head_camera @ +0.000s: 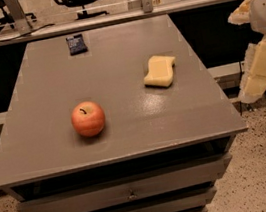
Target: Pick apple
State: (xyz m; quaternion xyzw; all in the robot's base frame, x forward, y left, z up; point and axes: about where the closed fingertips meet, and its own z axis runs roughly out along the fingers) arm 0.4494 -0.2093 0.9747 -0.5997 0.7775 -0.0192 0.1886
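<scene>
The apple is round and red-orange with a short dark stem. It stands upright on the grey table, left of the middle and towards the front edge. My gripper is a cream and white shape at the right edge of the view. It hangs beside the table's right side, off the tabletop and far from the apple. It holds nothing that I can see.
A pale yellow wavy-edged sponge lies right of centre. A small dark blue packet lies near the far left edge. Drawers are under the top. A rail and office chairs stand behind. Speckled floor lies to the right.
</scene>
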